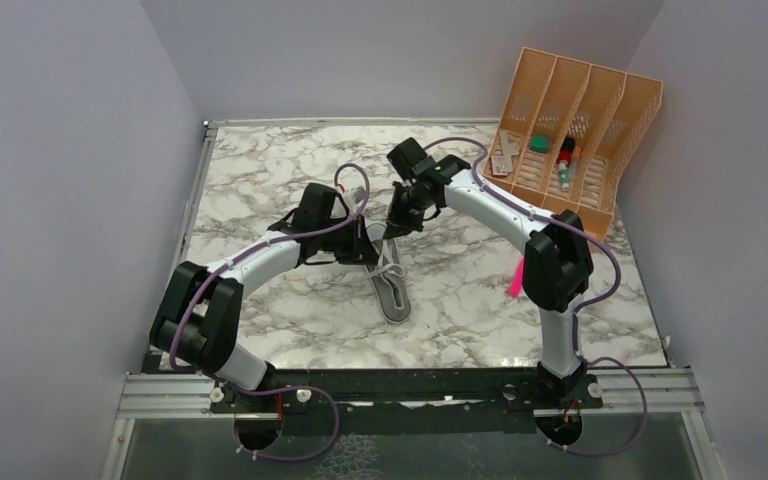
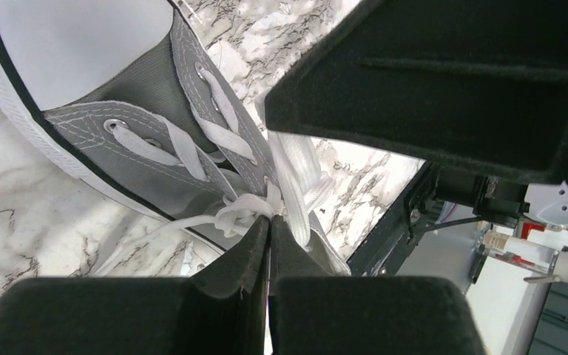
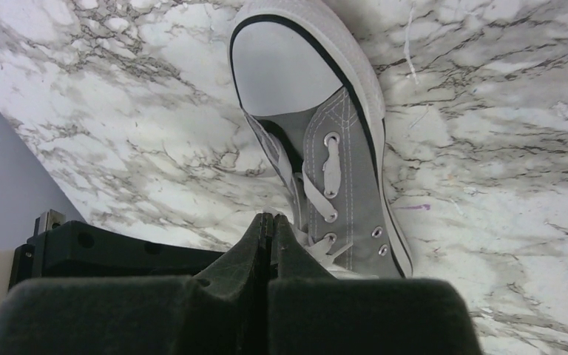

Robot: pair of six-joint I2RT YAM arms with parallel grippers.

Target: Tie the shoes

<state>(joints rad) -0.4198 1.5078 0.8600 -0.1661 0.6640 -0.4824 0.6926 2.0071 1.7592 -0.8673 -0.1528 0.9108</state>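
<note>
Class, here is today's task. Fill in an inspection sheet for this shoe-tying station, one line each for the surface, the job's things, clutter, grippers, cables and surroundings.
Surface: marble tabletop, no spills seen.
Job's things: one grey sneaker mid-table, with its white laces not yet in a bow.
Clutter: orange file rack at the far right corner, holding small items.
Grippers: left gripper is shut and appears to pinch the laces. Right gripper is shut at the laces, but its grip is unclear.
Cables: purple cables run along both arms and loop at the bases.
Surroundings: plain walls on three sides, and a metal rail at the near edge.
</note>
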